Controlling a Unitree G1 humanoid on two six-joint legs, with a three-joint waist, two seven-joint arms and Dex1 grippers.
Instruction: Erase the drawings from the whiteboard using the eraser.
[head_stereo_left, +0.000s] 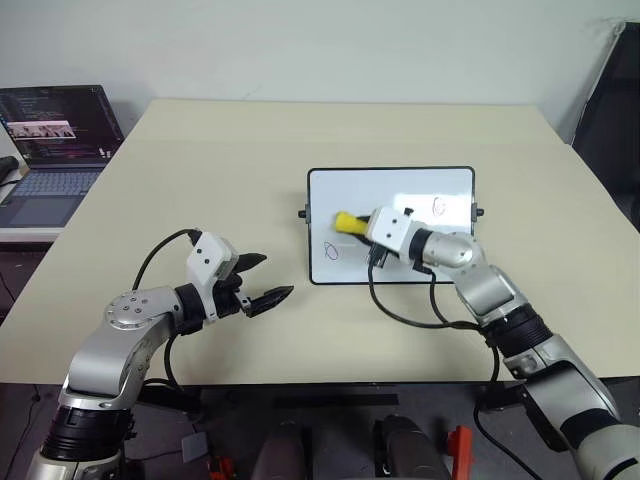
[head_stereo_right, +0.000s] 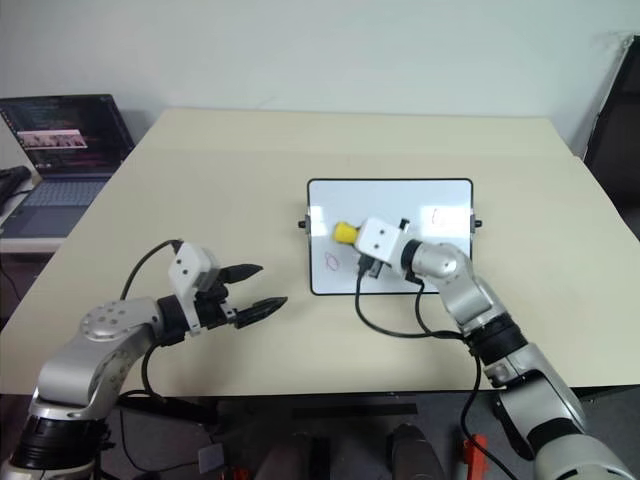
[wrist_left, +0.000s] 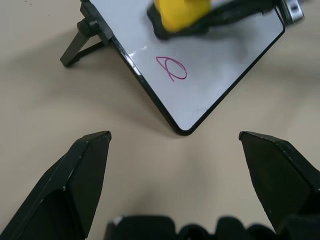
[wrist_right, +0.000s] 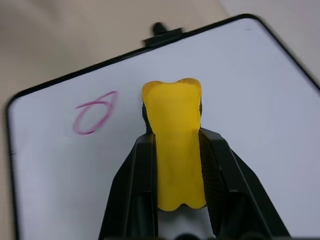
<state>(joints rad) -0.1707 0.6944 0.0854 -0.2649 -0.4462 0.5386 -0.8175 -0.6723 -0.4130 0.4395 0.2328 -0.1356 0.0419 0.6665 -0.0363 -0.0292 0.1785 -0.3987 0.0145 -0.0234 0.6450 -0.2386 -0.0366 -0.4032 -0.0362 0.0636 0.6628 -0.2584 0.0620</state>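
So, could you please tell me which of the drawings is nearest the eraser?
The oval loop at the whiteboard's lower left corner; the other mark sits further off, towards the right edge.

**Colours on the bench**

I see a pale beige bench (head_stereo_left: 200, 180) carrying a glossy white whiteboard (head_stereo_left: 400, 190) edged in a thin black frame. The drawings (head_stereo_left: 332, 250) on it are pink-purple loops, one low on the board's left side and a redder one (head_stereo_left: 438, 206) toward its right side. The eraser (head_stereo_left: 349, 222) is bright yellow. Both the left pincer (head_stereo_left: 262, 281) and the right pincer (wrist_right: 175, 145) have black fingers on white and silver-grey arms. The laptop (head_stereo_left: 50, 150) is grey-blue with a dark screen
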